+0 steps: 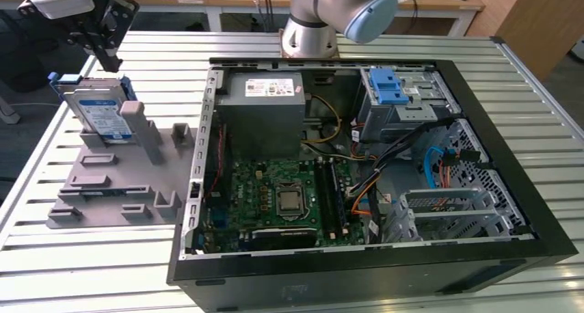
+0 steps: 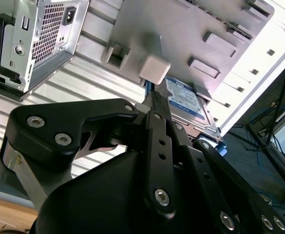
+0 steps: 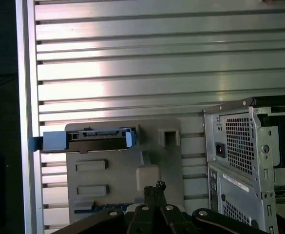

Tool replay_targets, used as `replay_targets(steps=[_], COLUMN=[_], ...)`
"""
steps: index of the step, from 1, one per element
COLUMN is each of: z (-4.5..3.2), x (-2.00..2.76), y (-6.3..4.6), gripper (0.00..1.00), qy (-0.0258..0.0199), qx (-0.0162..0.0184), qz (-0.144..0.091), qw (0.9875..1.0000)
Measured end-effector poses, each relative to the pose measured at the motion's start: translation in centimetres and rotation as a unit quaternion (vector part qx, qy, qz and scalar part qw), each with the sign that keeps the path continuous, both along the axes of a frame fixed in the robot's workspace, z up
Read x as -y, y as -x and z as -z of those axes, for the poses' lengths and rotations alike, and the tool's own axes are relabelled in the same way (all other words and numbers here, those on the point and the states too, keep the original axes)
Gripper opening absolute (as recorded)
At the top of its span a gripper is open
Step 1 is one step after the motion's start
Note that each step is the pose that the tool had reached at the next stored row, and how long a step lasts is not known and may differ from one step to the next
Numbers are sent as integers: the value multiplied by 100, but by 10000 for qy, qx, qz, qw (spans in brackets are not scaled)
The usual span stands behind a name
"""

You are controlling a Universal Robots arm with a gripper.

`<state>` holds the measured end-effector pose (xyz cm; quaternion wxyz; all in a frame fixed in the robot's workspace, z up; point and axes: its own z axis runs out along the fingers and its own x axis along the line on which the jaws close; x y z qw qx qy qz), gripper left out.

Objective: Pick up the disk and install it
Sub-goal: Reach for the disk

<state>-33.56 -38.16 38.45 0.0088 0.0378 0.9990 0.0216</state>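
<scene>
The disk (image 1: 98, 111) stands on edge, leaning at the far end of a grey fixture plate (image 1: 100, 190) on the exterior view's left. It is silver with a white-and-blue label and blue rails. The first wrist view shows its top edge (image 3: 88, 139); the second wrist view shows its label (image 2: 183, 97) behind a grey post (image 2: 154, 68). My gripper (image 1: 109, 61) hangs just above the disk, apart from it. Its black fingertips meet, shut on nothing, in both wrist views (image 2: 152, 97) (image 3: 154, 187).
An open computer case (image 1: 365, 258) lies on the slatted metal table (image 1: 73, 272), right of the fixture. Inside are a grey power supply (image 1: 264, 104), a motherboard (image 1: 283, 197) and a drive cage with a blue latch (image 1: 388, 87). The arm's base (image 1: 310, 26) stands behind the case.
</scene>
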Motion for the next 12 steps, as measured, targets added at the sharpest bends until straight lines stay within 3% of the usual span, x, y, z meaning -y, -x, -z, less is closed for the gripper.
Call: replay_targets(steps=[5,12], z=[4,13], x=[-24,-93], y=[50,120], gripper=[11,11], qy=[0,0], qx=[0,0], qz=[0,0], qw=[10000,10000])
